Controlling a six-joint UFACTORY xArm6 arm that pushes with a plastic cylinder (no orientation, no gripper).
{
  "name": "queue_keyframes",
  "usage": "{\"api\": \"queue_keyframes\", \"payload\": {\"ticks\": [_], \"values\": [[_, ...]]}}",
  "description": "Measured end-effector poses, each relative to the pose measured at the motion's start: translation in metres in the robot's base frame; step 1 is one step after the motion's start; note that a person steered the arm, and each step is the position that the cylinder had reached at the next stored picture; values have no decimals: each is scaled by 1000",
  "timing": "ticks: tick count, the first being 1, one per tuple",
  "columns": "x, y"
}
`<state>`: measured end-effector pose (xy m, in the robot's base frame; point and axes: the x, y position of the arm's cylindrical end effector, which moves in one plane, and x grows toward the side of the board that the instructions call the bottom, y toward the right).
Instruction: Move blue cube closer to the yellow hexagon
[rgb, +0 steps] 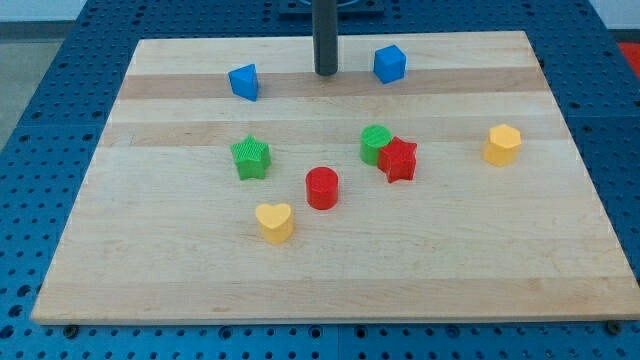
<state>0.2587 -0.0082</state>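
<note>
My tip (326, 73) is sitting on the worktop (330, 280) near the view's top, about in the middle. There are no jaws here at all, just a straight dark rod, so nothing is being held or squeezed.

The blue cube (389, 63) is lying near my tip, off to the view's right and a tiny bit higher. They are not touching. The yellow hexagon (503, 144) is sitting well apart from the cube, farther to the view's right and lower down. So my tip is already standing on the side of the cube that is away from the hexagon. That is the good side for pushing. I think a push going right and down is what the cube is needing, and my tip may have to go up a little first so the cube is not sliding straight off to the side.

Looking farther out, a blue block with slanted sides (243, 81) is resting to the view's left of my tip. Lower down, a green star (251, 157), a red cylinder (322, 187) and a yellow heart (274, 222) are sitting apart. A round green block (375, 143) is touching a red star (398, 159). None of these are lying between the cube and the hexagon.
</note>
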Motion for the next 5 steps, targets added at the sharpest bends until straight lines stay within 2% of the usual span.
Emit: {"api": "queue_keyframes", "payload": {"ticks": [2, 5], "values": [[-23, 34], [4, 107]]}}
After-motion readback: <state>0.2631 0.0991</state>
